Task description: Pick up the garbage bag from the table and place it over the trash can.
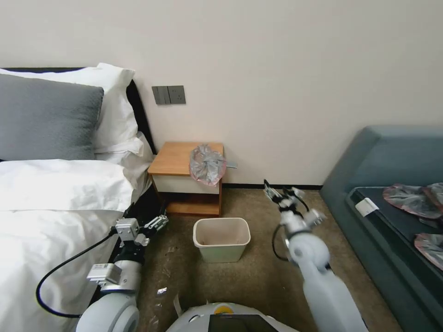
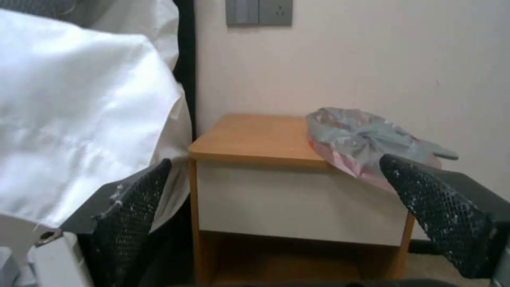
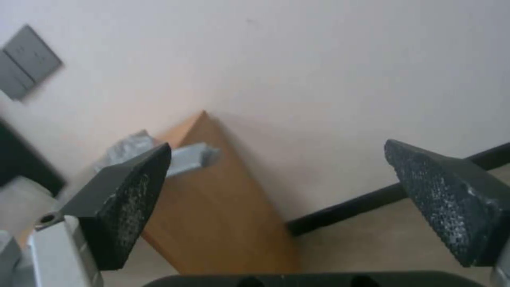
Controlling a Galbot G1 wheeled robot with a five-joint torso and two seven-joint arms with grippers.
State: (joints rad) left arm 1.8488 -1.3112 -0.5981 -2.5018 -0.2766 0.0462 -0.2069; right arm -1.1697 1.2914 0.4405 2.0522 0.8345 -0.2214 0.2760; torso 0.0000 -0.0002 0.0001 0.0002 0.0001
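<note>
Left arm beside the bed (image 1: 55,203), elbow bent, forearm reaching forward toward the table (image 1: 177,159); left gripper (image 1: 159,222) higher than the table top, short of the table, touching nothing; its fingers (image 2: 133,215) spread wide in the left wrist view, holding nothing. Right arm raised from the right side of the base, wrist tilted up and angled toward the table's right side; right gripper (image 1: 277,192) in the air above the carpet, between the table and the blue sofa (image 1: 392,157), well apart from both; its fingers (image 3: 444,199) splayed wide, empty.

Garbage bag (image 1: 207,164) crumpled on the right front corner of the table top, pink edge drooping over the drawer front; untouched by either gripper. Trash can (image 1: 221,239) upright on the carpet in front of the table, between the two arms.

Left wrist view faces the table head-on: white drawer front, open shelf, bag (image 2: 366,143) on the right front corner, wall switch plate (image 2: 259,12) above. Right wrist view shows the table's side panel (image 3: 223,215) tilted, a grey scrap of the bag (image 3: 186,157) over its edge, black skirting. Head view alone shows flatter grey-pink bags (image 1: 410,200) lying on the sofa.
</note>
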